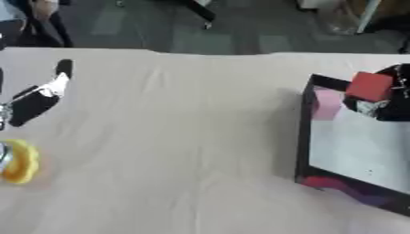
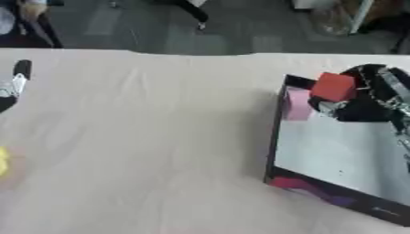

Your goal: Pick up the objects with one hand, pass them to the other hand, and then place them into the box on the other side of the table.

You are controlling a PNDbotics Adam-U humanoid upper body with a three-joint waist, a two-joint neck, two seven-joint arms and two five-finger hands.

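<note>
One red block (over box) in right hand.

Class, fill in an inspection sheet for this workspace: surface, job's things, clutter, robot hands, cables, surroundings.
Surface: table under a pale cloth.
Job's things: red block held over the black-walled box; pink item inside the box's far corner; yellow object at the left edge.
Clutter: nothing seen.
Robot hands: right robot hand curled round the red block; left robot hand open, above the table at the left.
Cables: nothing seen.
Surroundings: dark floor beyond the table.
</note>
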